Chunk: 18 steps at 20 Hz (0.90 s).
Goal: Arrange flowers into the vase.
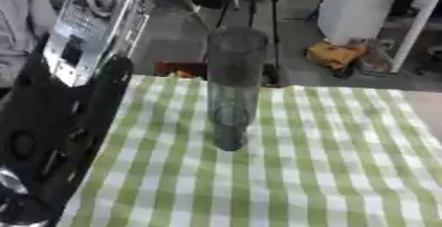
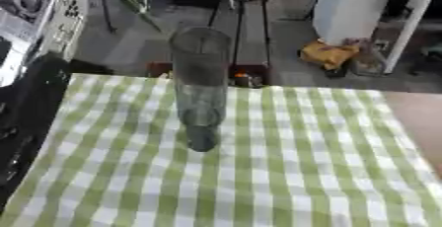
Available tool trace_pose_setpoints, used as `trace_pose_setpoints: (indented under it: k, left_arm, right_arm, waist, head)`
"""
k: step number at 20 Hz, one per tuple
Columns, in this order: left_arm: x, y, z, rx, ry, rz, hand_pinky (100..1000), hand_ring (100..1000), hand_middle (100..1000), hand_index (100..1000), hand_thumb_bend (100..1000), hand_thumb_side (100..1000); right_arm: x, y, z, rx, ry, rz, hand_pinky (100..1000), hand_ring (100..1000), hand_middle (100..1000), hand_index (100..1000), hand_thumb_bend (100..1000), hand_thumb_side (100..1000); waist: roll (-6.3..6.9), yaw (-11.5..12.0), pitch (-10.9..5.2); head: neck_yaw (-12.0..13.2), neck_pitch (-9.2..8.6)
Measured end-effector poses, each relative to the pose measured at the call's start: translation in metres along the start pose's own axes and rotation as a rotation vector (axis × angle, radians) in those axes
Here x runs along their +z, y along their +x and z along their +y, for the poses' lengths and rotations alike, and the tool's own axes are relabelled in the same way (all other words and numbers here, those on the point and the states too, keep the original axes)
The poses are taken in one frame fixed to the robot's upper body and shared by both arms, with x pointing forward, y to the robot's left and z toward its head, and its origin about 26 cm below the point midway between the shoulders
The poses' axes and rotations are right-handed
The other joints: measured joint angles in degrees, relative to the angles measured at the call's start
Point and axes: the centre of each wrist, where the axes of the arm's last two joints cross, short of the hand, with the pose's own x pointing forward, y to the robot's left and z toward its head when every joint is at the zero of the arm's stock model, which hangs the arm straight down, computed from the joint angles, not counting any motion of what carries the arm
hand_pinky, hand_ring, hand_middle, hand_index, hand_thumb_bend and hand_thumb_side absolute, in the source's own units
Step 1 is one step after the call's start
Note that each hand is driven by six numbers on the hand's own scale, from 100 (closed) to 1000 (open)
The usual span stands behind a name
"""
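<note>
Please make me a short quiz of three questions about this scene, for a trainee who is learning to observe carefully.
1. True or false: the glass vase lies on its side on the checked cloth.
2. Which of the robot's arms shows in the views? A) the left arm B) the right arm C) both arms
3. Fill in: the cloth is checked in white and ____.

Key: 1 false, the vase stands upright; 2 A; 3 green.

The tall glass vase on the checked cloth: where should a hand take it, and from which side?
Around the middle of the vase, from the right: it stands upright, a narrow cylinder, with bare tablecloth there, while the left arm crowds its left.
</note>
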Motion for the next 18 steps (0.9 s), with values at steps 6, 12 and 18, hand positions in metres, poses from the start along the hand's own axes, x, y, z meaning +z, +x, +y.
trace_pose_setpoints:
  k: [6,12,18]
  left_arm:
    - [-0.004,0.016,-0.008,0.037,-0.038,-0.047,100,100,100,100,259,658]
    - [-0.006,0.026,-0.011,0.062,-0.049,-0.087,100,100,100,100,245,658]
    - [0.004,0.019,-0.006,0.031,-0.062,-0.042,100,100,100,100,215,695]
  right_arm:
    - [0.0,0.0,0.0,0.0,0.003,0.003,669,747,730,800,100,1000]
    - [0.0,0.0,0.0,-0.002,0.002,0.002,668,746,729,800,100,998]
    - [0.0,0.0,0.0,-0.003,-0.001,0.001,668,746,729,799,100,994]
  waist:
    - [0.13,-0.1,0.6]
    - [0.11,-0.7,1.13]
    - [0.14,-0.7,1.68]
  head:
    - [-0.1,-0.21]
    - [-0.2,-0.47]
    - [-1.2,-0.37]
